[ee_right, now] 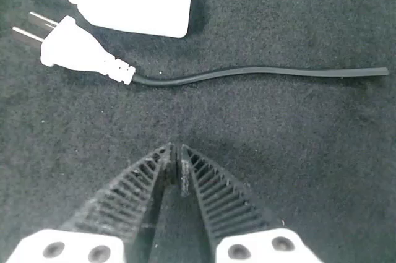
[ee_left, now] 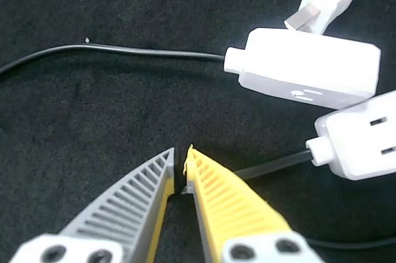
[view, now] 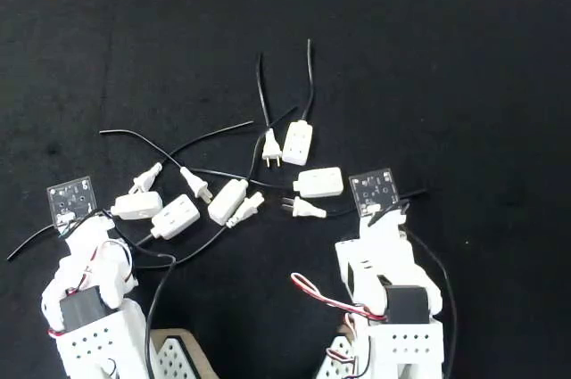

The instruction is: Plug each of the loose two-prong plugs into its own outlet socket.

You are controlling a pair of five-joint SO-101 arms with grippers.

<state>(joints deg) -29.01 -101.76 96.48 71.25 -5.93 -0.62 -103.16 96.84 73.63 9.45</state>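
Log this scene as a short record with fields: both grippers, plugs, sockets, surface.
left gripper: fingers shut, empty, low over the cloth near a socket block
right gripper: fingers shut, empty, facing a loose plug
plugs: about five, white, scattered mid-table on black cords
sockets: about five white blocks, none visibly filled
table: black cloth
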